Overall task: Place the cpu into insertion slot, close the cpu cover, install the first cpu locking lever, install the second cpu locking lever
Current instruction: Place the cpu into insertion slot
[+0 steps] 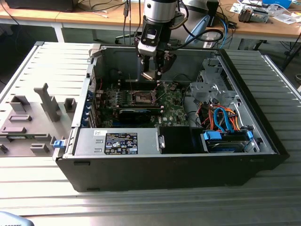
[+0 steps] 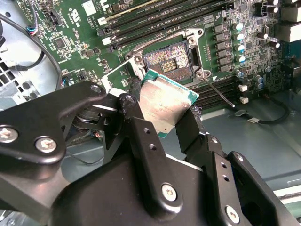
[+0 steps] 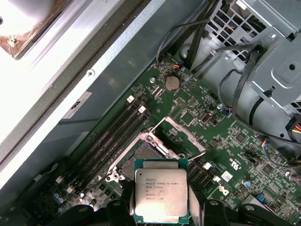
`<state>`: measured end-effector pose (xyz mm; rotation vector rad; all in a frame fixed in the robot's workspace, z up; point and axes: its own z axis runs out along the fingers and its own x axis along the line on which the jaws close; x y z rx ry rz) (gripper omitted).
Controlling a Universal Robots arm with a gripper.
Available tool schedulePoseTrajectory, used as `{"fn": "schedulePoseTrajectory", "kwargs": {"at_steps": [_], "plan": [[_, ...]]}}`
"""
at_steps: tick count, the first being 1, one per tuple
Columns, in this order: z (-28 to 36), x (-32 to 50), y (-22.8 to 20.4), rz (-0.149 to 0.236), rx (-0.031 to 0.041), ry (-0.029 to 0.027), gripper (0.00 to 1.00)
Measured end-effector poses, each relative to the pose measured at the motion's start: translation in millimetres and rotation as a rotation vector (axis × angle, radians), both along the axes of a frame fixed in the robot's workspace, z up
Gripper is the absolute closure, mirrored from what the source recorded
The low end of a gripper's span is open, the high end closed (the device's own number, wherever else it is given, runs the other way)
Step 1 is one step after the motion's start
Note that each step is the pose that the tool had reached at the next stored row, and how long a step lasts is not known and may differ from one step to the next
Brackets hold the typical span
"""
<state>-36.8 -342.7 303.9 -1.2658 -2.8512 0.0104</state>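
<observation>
Now: gripper (image 1: pixel 155 71) clamped on cpu (image 2: pixel 164 104) by its edges, cpu tilted, just above and slightly short of open slot (image 2: pixel 171 60), cover (image 3: pixel 186 133) raised.

The space above the insertion slot (image 1: pixel 142 97) is open. The hand (image 1: pixel 153 75) hangs there gripping the cpu (image 3: pixel 161 195), with a free drop to the socket. The cpu cover (image 3: pixel 192 140) stands raised at one edge. Long memory slots (image 3: pixel 113 136) run close alongside. In the exterior view the black card (image 1: pixel 134 113) lies on the near side, and the drive cage (image 1: pixel 211 87) and cables (image 1: pixel 221 117) crowd that view's right.
</observation>
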Motion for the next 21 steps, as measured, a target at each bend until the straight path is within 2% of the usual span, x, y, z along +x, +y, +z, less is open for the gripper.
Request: {"fn": "schedulePoseTrajectory", "kwargs": {"at_steps": [21], "plan": [[0.0, 0.0, 0.0, -0.011, -0.001, 0.0, 0.45]]}}
